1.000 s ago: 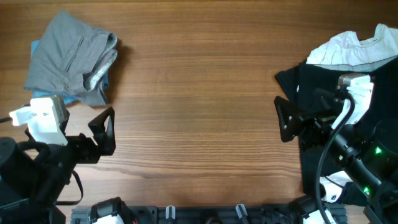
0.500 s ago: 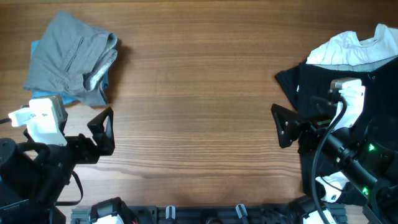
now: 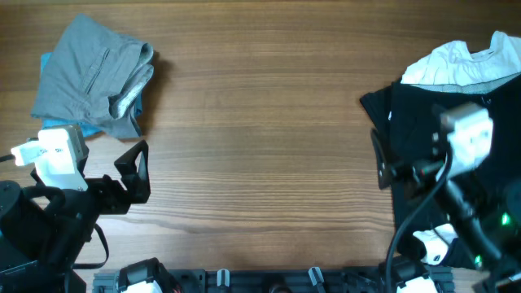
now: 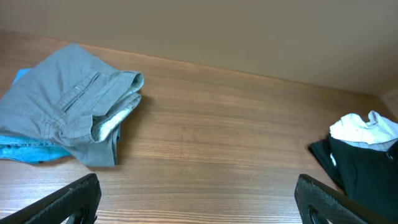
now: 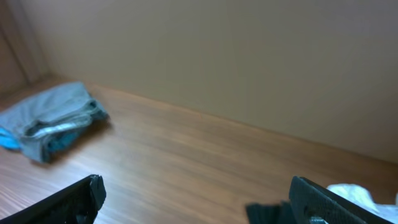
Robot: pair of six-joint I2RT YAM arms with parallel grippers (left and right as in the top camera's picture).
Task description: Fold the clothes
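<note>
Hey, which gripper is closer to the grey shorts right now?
Left. The left gripper is just below the grey shorts in the overhead view; the right gripper is across the table, by the black garment.

Bare table (image 3: 260, 122) runs wide between the two piles, free for passing from either side. At the far left the grey shorts (image 3: 94, 77) lie bunched on the denim shorts (image 3: 47, 61), a raised heap. On the right the black garment (image 3: 415, 114) spreads over the wood, with white cloth (image 3: 460, 63) on its far part. The right gripper (image 3: 380, 159) hangs at its left edge.
</note>
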